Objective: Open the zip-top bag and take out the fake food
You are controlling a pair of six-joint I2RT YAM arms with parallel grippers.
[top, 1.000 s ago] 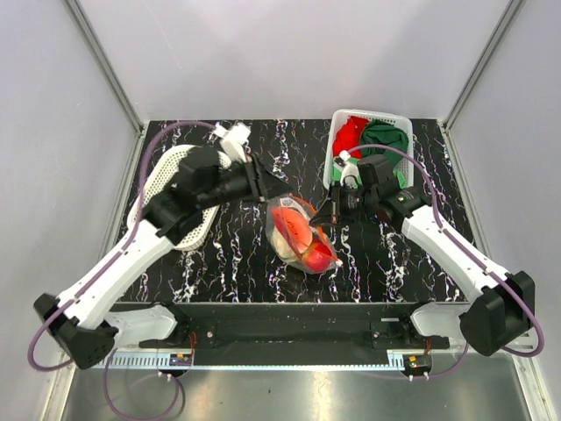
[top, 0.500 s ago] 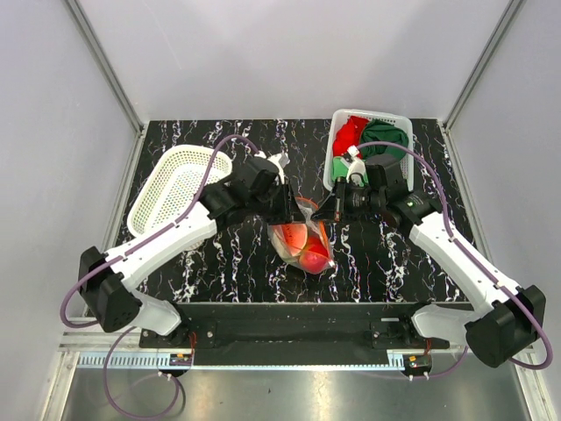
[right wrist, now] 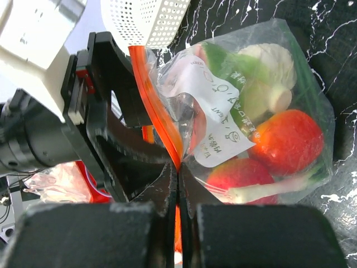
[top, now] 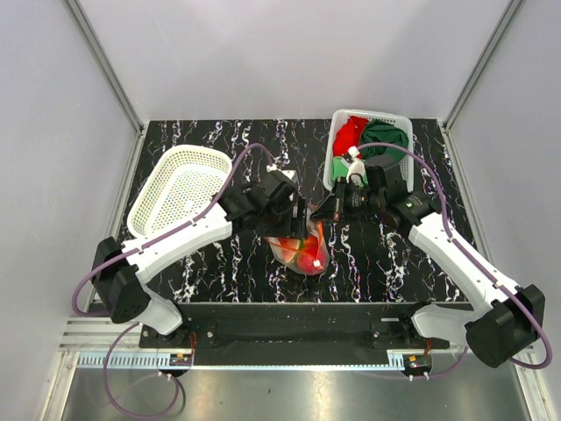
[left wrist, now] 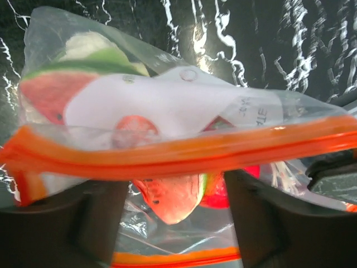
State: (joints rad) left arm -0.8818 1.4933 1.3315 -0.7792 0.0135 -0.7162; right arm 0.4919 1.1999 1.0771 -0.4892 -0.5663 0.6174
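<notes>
The clear zip-top bag [top: 301,252] sits mid-table with its orange zip strip [left wrist: 184,153] parted into two lips. Fake food fills it: a watermelon slice [left wrist: 170,198], a red round fruit [right wrist: 287,139] and a pale cabbage [right wrist: 273,64]. My right gripper [right wrist: 178,170] is shut on one lip of the strip at the bag's right side [top: 324,212]. My left gripper [top: 302,224] hangs over the bag's mouth, open, one finger [left wrist: 103,223] either side of the watermelon slice; the far strip hides its fingertips.
An empty white mesh basket [top: 180,189] lies at the left. Another white basket [top: 337,151] at the back right holds red and green cloths. Grey walls stand close round the black marbled table [top: 219,254].
My left arm came down to the bag's mouth and its jaws opened wide. My right gripper kept its hold on the zip strip.
</notes>
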